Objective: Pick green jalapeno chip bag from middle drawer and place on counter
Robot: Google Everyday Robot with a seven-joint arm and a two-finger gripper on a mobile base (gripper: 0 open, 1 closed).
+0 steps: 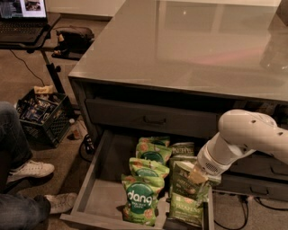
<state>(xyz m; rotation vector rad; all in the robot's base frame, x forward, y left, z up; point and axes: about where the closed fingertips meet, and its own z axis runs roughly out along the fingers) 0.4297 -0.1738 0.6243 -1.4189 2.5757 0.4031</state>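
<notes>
Drawer (96, 179) pulled open below the grey counter (189, 49). A closed upper drawer (155, 120) sits between them. White arm (245, 137) reaches in from the right. Gripper (197, 176) down at the top edge of the green bag just behind the jalapeno bag (185, 198), which stands at the drawer's right front. A row of dang bags (140, 200) stands just left of it, front to back. On the floor at left: black crate (42, 117) and a seated person's white shoe (30, 170). Laptop (22, 12) on a stand, far left.
</notes>
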